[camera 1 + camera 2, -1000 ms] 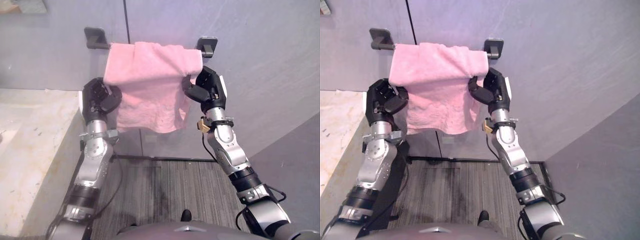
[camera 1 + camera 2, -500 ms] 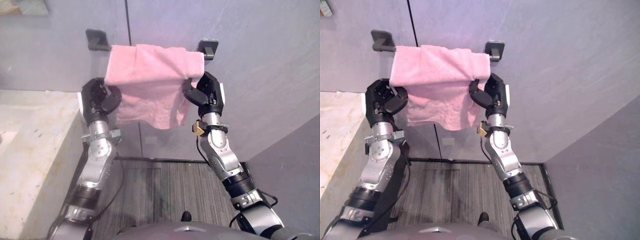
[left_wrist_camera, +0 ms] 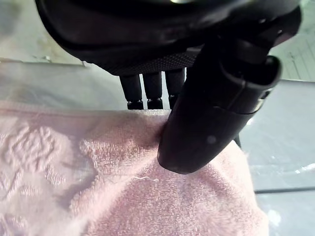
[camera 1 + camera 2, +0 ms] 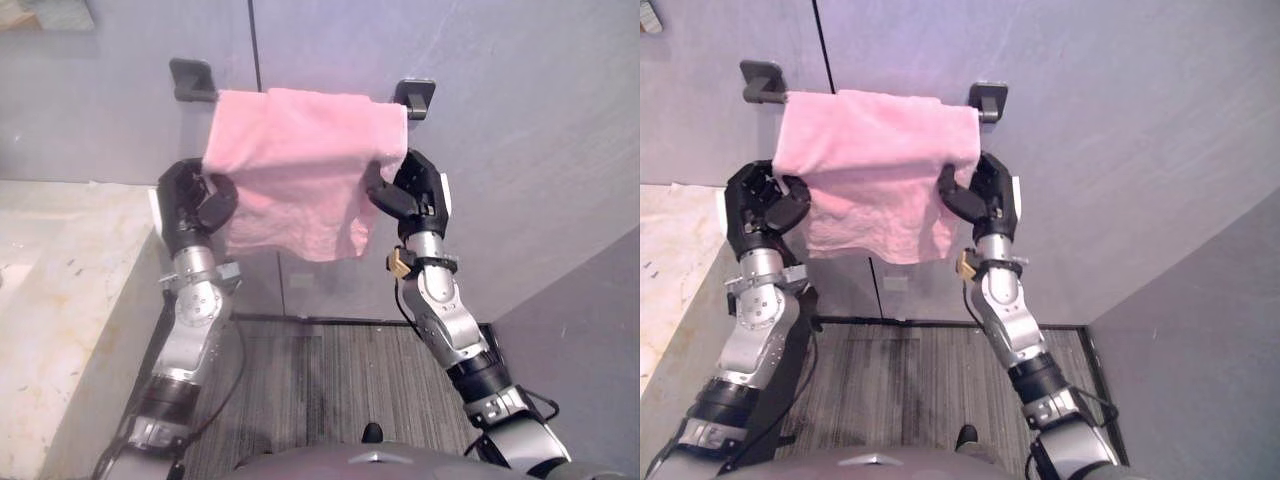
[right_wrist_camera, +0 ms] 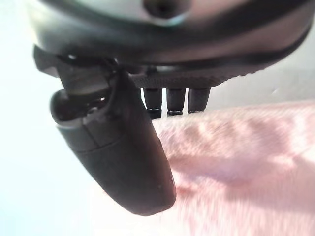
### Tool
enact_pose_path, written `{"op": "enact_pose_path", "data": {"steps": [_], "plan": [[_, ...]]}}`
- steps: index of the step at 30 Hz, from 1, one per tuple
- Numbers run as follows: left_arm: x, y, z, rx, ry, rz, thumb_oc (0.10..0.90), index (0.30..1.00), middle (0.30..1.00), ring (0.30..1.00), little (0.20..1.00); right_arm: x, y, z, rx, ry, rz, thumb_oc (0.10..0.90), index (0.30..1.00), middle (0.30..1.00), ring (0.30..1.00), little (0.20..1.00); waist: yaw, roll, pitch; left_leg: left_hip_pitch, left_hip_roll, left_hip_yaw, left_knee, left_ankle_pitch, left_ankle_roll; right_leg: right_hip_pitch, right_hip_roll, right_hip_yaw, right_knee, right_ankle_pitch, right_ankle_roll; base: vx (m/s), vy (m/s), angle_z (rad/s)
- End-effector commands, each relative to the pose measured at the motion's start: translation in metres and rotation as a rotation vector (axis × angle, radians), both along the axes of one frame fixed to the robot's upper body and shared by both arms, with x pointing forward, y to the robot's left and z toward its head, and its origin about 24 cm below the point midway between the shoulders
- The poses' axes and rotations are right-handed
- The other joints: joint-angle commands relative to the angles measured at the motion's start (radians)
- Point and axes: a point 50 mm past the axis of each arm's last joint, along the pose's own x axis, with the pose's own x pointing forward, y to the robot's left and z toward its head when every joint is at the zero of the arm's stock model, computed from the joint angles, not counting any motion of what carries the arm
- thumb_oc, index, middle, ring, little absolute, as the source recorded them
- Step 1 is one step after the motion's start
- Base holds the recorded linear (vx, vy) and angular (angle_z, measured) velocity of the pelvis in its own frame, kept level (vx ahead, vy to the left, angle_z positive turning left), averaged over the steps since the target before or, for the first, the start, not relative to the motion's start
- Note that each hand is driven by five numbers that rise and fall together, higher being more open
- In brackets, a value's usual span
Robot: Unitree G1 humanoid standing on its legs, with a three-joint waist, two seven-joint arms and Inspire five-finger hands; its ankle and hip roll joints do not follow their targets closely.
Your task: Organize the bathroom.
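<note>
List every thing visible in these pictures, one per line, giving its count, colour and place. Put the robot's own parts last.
Towel: one, pink, draped over the rail on the wall.
Towel rail: one, dark, fixed to the grey wall.
Countertop: one, pale stone, at the robot's left.
Floor mat: one, grey striped, below the towel.
Left hand: one, dark, pinching the towel's left edge.
Right hand: one, dark, pinching the towel's right edge.

1 pink towel, 1 dark towel bar with 2 wall brackets, 2 robot hands: 1 left hand, 1 right hand, 1 pale stone counter, 1 striped floor mat
</note>
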Motion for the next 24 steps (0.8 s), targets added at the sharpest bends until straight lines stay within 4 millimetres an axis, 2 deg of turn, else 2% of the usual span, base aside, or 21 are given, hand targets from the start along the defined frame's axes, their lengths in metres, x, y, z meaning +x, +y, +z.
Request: {"op": "enact_pose_path", "data": {"steps": [1,9,15,21,23,24], "plan": [[0.006,0.032,0.022,0.104,-0.056,0.035,0.800,0.900,0.900,0.900,0.900,-0.007,-0.046,0.026,-0.069,-0.174,-0.121,0.800,0.900,0.900,0.900,0.900,-0.041,0.024,-0.035,-0.020,-0.046,0.037,0.008,-0.015,0.035,0.060,-0.036,0.010,0.063,-0.173,0.136,-0.05,0.017,-0.02],[0.005,0.027,0.008,0.180,0.062,-0.105,0.800,0.900,0.900,0.900,0.900,-0.021,-0.062,0.015,-0.135,-0.156,-0.141,0.800,0.900,0.900,0.900,0.900,-0.062,0.028,-0.027,-0.024,-0.043,0.050,0.001,-0.013,0.042,0.040,-0.039,0.024,0.074,-0.165,0.149,-0.06,0.005,-0.13],[0.003,0.027,-0.005,0.188,0.138,-0.167,0.800,0.900,0.900,0.900,0.900,-0.028,-0.065,0.003,-0.158,-0.117,-0.117,0.800,0.900,0.900,0.900,0.900,-0.079,0.032,-0.026,-0.026,-0.041,0.061,-0.001,-0.011,0.043,0.031,-0.039,0.030,0.075,-0.160,0.153,-0.07,-0.006,-0.09],[-0.009,0.035,-0.037,0.049,0.259,-0.129,0.800,0.900,0.900,0.900,0.900,-0.042,-0.073,-0.032,-0.228,0.038,-0.136,0.800,0.900,0.900,0.900,0.900,-0.096,0.036,-0.020,-0.031,-0.040,0.074,-0.001,-0.010,0.046,0.020,-0.036,0.037,0.082,-0.160,0.155,-0.12,0.001,-0.05],[-0.020,0.039,-0.058,-0.022,0.336,-0.077,0.800,0.900,0.900,0.900,0.900,-0.053,-0.083,-0.057,-0.232,0.155,-0.199,0.800,0.900,0.900,0.900,0.900,-0.101,0.035,-0.015,-0.033,-0.040,0.077,-0.001,-0.011,0.048,0.017,-0.034,0.041,0.086,-0.159,0.157,-0.19,-0.007,-0.07],[-0.024,0.041,-0.063,-0.043,0.349,-0.055,0.800,0.900,0.900,0.900,0.900,-0.056,-0.085,-0.064,-0.250,0.179,-0.208,0.800,0.900,0.900,0.900,0.900,-0.102,0.034,-0.012,-0.034,-0.040,0.077,-0.001,-0.011,0.049,0.016,-0.034,0.042,0.088,-0.159,0.157,-0.18,-0.009,-0.03]]}}
